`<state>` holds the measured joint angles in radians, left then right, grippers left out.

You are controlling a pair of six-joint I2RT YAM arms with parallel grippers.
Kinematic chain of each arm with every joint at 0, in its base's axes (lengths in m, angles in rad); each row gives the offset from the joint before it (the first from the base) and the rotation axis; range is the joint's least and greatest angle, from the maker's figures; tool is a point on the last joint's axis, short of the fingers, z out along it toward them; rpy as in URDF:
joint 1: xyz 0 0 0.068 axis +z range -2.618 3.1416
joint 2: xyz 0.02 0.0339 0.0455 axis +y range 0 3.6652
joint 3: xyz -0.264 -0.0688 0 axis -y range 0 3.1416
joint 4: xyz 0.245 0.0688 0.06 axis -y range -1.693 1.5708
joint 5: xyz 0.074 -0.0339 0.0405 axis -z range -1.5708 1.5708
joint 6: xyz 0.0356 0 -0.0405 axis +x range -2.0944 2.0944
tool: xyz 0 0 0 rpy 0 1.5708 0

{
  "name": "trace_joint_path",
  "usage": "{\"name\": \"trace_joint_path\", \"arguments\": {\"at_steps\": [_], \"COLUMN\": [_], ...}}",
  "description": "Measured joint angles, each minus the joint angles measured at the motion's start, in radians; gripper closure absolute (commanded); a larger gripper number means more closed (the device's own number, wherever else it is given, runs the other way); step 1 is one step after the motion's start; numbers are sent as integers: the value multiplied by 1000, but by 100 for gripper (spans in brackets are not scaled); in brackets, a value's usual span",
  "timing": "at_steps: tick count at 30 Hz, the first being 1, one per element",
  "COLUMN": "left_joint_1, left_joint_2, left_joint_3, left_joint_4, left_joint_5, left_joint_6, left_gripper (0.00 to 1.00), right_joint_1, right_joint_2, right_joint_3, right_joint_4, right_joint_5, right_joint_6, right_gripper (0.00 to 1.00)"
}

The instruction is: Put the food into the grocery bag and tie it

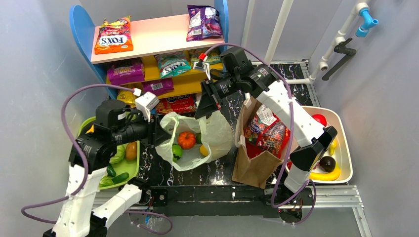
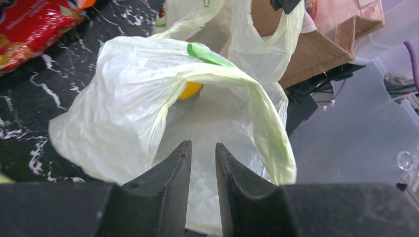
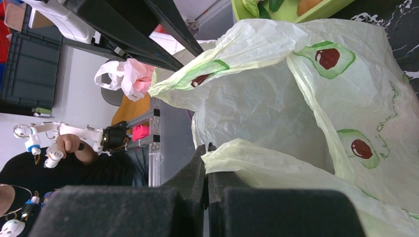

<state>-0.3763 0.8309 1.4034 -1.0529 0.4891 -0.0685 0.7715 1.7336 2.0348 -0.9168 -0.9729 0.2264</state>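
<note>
grocery bag (image 1: 220, 133), marbled table (image 1: 217, 174) | right end effector (image 3: 206, 147) clamps it | left end effector (image 2: 202, 144) unclear

Brown paper bag (image 1: 252, 168) holds snack packets (image 1: 263, 134) — white tub (image 1: 347, 153) beside it.

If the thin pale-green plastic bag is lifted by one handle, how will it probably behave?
Probably floppy: the thin, crinkled pale-green plastic bag sags and folds where it lies. The orange-red round piece inside would likely roll to the lowest point. Its film looks smooth, perhaps slippery.
</note>
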Motion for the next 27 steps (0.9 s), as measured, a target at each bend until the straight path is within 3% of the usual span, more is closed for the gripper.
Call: {"name": "trace_joint_path", "arguments": {"at_steps": [6,11,18,27], "left_joint_1": [0,0,0,0], "left_joint_2": [23,17,3,-31], "left_joint_3": [-63,-116,-303,-462], "left_joint_4": [105,204,428,753], "left_joint_5": [134,236,363,398], "left_joint_6": [5,2,-81,-245], "left_gripper": [74,60,47,30], "right_joint_1": [0,0,-1,-6], "right_joint_2": [-1,-12,-40,-83], "right_joint_3": [-37,-75,-104,-202], "right_joint_4": [0,6,3,15], "right_joint_5": [-10,-39,-85,-141], "right_joint_6": [-2,-15,-48,-70], "right_gripper": [99,99,99,99]}}
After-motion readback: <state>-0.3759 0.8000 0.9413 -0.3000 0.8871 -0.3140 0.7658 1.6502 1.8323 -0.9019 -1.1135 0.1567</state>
